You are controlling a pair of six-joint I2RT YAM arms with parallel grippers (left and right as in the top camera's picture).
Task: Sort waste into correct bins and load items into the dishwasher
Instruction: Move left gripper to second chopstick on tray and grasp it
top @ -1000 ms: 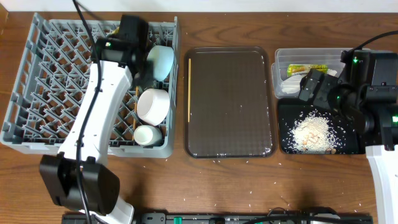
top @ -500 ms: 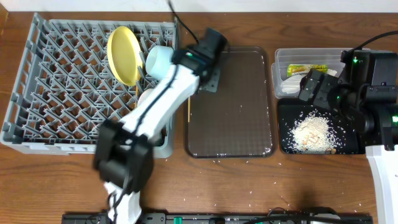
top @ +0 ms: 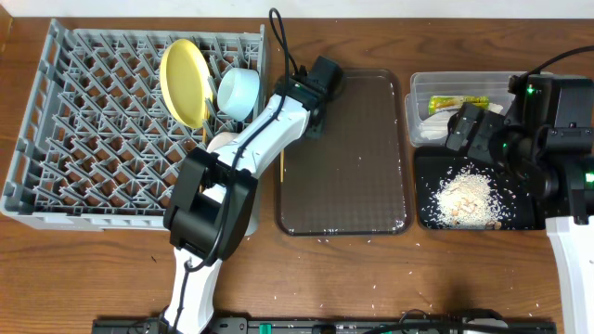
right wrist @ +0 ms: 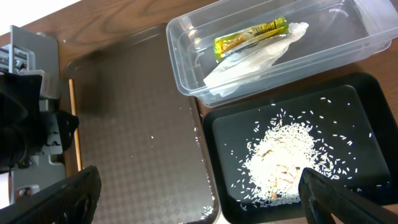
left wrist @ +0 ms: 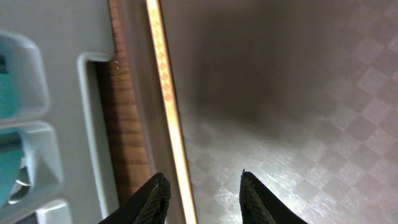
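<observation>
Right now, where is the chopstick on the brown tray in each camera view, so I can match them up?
Overhead: the chopstick lies along the brown tray's left edge; only its lower part shows.
Left wrist: chopstick runs top to bottom, left of centre.
Right wrist: chopstick is a thin vertical line at far left.
Shared landmark: the brown tray, seen in all three.
</observation>
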